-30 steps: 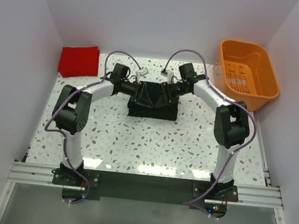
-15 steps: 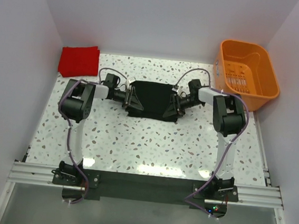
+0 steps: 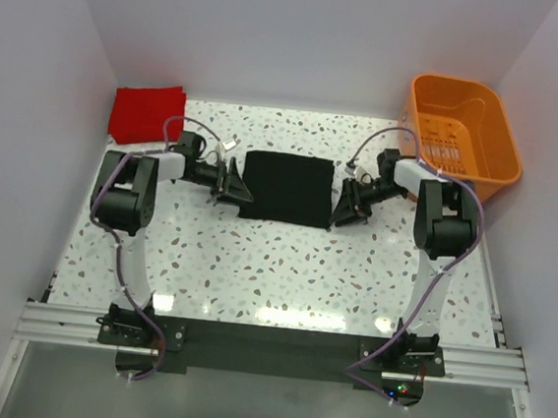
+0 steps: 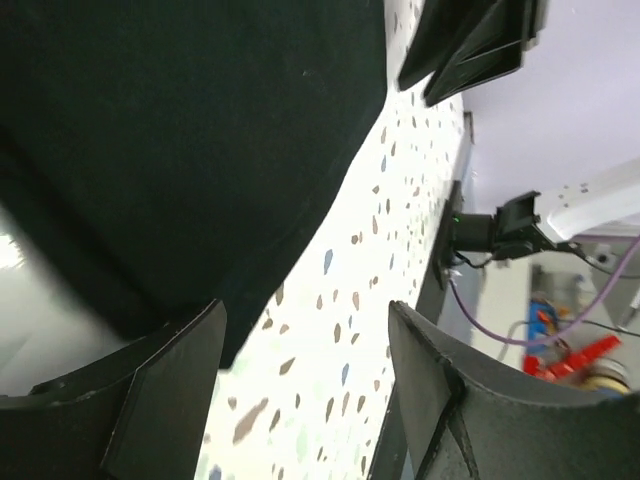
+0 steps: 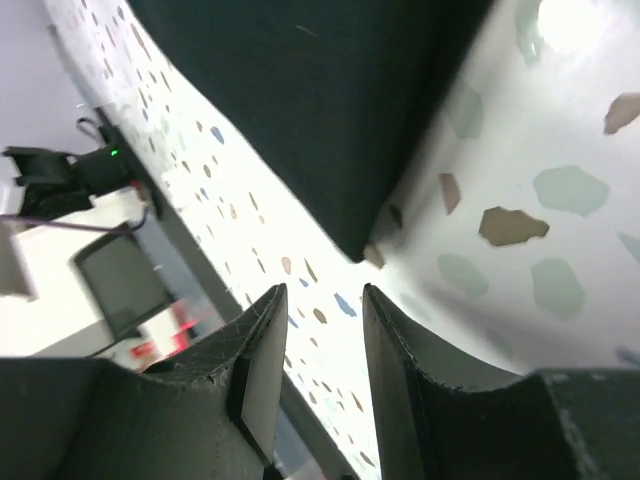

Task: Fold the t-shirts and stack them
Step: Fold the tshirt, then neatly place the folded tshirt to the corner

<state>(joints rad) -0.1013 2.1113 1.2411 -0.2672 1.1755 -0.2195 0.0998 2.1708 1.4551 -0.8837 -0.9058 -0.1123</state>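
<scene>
The black t-shirt (image 3: 285,188) lies as a flat folded rectangle on the speckled table, mid-back. It fills the top of the left wrist view (image 4: 180,130) and of the right wrist view (image 5: 330,110). My left gripper (image 3: 236,182) is open and empty just off the shirt's left edge. My right gripper (image 3: 343,206) is open and empty just off its right edge. The red t-shirt (image 3: 147,112) sits as a small folded rectangle in the back left corner.
An orange plastic basket (image 3: 461,136) stands at the back right corner. White walls close in the table on the left, back and right. An aluminium rail (image 3: 266,341) runs along the near edge.
Both grippers have let go of the black shirt and drawn outward to its left and right sides. The shirt now lies flat as a neat rectangle.
</scene>
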